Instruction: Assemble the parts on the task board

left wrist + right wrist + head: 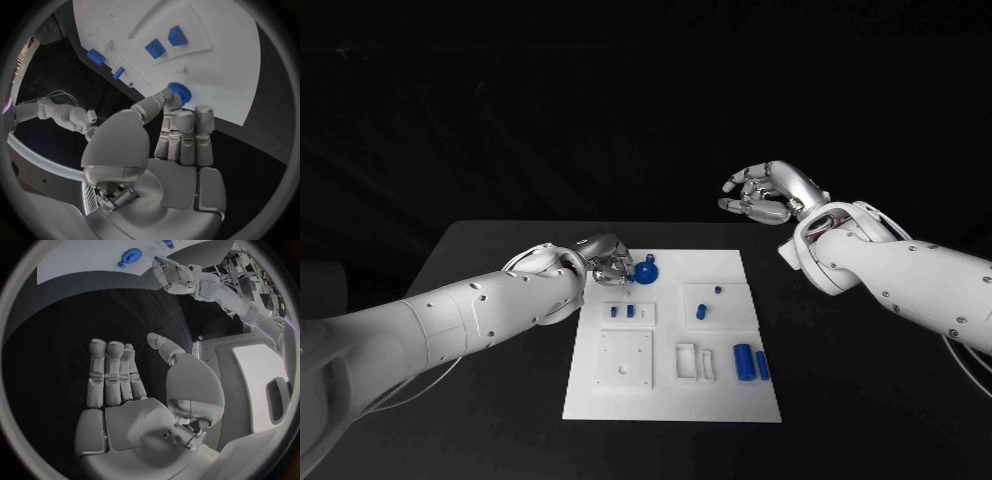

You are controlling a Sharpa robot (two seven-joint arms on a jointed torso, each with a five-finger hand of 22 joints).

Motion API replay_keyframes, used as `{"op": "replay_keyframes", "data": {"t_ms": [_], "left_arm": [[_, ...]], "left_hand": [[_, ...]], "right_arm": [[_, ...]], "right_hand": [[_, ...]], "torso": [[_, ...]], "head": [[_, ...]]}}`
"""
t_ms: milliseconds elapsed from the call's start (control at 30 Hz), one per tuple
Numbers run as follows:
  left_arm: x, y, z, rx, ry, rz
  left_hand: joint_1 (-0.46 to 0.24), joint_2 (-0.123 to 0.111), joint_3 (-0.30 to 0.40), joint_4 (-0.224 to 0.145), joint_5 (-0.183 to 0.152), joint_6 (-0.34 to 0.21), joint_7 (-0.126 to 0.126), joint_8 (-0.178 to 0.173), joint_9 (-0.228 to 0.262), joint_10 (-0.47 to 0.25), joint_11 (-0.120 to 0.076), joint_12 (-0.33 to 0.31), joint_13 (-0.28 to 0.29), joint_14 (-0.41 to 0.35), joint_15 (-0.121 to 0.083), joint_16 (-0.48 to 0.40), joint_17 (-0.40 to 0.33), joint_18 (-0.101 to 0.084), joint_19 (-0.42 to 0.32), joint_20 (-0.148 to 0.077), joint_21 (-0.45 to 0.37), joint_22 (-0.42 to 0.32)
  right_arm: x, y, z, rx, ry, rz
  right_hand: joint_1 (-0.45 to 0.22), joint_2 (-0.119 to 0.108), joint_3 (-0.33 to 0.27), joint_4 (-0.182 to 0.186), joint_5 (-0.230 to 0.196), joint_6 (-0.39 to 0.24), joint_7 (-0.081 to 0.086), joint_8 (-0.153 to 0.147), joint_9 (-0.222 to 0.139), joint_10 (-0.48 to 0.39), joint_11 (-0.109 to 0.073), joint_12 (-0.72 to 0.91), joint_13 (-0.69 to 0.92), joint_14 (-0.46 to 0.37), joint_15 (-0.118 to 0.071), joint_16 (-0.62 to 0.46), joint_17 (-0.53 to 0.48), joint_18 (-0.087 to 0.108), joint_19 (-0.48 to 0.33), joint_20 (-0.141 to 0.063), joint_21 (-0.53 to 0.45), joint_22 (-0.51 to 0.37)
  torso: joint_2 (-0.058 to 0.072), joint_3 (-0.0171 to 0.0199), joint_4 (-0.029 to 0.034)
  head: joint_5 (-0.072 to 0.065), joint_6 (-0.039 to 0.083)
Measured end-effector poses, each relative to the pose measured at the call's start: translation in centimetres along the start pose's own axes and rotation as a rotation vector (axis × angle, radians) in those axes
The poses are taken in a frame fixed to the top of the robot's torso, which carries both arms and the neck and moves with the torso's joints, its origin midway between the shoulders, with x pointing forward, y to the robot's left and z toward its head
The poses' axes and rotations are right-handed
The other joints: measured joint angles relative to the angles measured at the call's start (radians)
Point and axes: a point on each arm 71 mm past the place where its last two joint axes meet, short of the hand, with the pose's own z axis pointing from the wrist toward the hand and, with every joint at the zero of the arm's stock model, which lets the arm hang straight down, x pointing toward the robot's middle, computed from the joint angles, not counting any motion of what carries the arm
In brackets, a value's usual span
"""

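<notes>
**Head view: left hand working beside the blue gear on the board's far left corner**

Head view is showing us the left hand reaching over the far left corner of the task board, where the blue gear is sitting. In the right wrist view its fingertips are holding a small blue part beside the gear. The right hand is hanging well off the board, beyond its far right corner, fingers loosely curled and holding nothing.

We are judging the step as seating the small blue part on the free post near the gear. To do it well, we would keep the small part flat to the board, press straight down, and avoid pushing sideways off the nearby edge.

Other blue parts are lying further along the board: two small blocks near the left hand, small pegs in the middle, and two cylinders at the near right.

The post under the gear is hidden, so we cannot say whether it is fully seated. The white recesses are hard to make out against the white board.
</notes>
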Motion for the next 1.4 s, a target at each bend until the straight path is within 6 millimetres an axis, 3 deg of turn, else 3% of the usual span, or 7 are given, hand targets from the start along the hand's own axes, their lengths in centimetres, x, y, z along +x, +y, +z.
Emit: {"op": "replay_keyframes", "data": {"t_ms": [967, 1400], "left_arm": [[1.9, 1.7, -0.7, -0.033, 0.058, 0.018], [2.1, 1.6, -0.5, -0.033, 0.057, 0.021]], "left_hand": [[-0.001, -0.004, -0.001, -0.001, 0.001, 0.0, 0.0, 0.0, 0.004, 0.008, 0.0, -0.003, 0.001, 0.003, 0.003, 0.0, 0.0, 0.0, 0.002, 0.002, 0.0, 0.0], [-0.006, -0.002, -0.001, -0.002, 0.001, 0.002, -0.001, 0.0, -0.002, 0.01, 0.003, -0.003, 0.002, 0.004, 0.004, 0.0, 0.0, 0.0, 0.005, -0.003, 0.0, -0.001]], "right_arm": [[0.0, 0.0, 0.0, -0.001, 0.0, 0.001], [0.0, 0.1, 0.0, -0.002, 0.001, 0.001]], "right_hand": [[0.0, 0.0, 0.0, 0.0, 0.0, 0.004, 0.0, 0.0, 0.001, 0.0, 0.0, 0.0, -0.003, 0.0, 0.0, 0.0, 0.002, 0.0, 0.0, 0.0, 0.0, 0.001], [0.0, 0.0, 0.0, 0.0, 0.0, 0.005, -0.001, 0.0, 0.001, 0.0, 0.0, 0.0, -0.005, 0.0, 0.0, -0.004, 0.003, 0.001, 0.0, 0.0, 0.0, 0.001]], "torso": [[0.0, 0.0007, -0.0019], [0.0, 0.0007, -0.0032]], "head": [[0.004, -0.01], [0.0, -0.014]]}}
